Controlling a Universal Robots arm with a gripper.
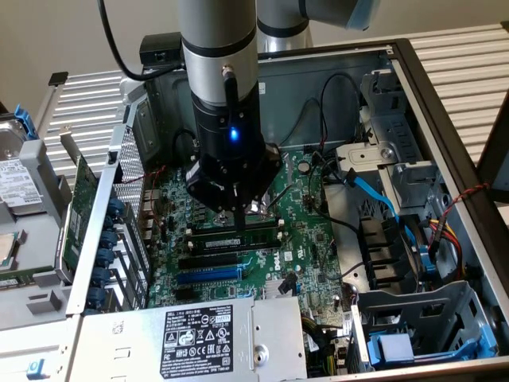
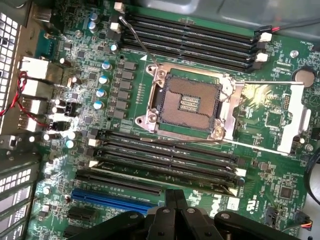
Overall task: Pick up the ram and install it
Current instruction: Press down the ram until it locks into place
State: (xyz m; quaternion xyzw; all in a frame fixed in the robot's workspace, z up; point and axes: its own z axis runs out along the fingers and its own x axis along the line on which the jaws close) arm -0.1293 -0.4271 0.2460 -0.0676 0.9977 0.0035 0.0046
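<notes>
Motherboard [image 1: 318,231] fills the open computer case [image 1: 445,127], with an expansion card [image 1: 79,199] propped outside the case wall at the exterior view's left. Moving right, the pincer [image 1: 238,219] hangs with its fingers clenched together, tip down on the ram [image 1: 238,236], which lies lengthwise in a memory slot [image 2: 165,165] just below the CPU socket [image 2: 192,102]. The ram looks seated or nearly so. Judging from this, uneven pressure from a single narrow contact point could leave one end raised, or a slightly skewed push could stress the stick and its end clips
</notes>
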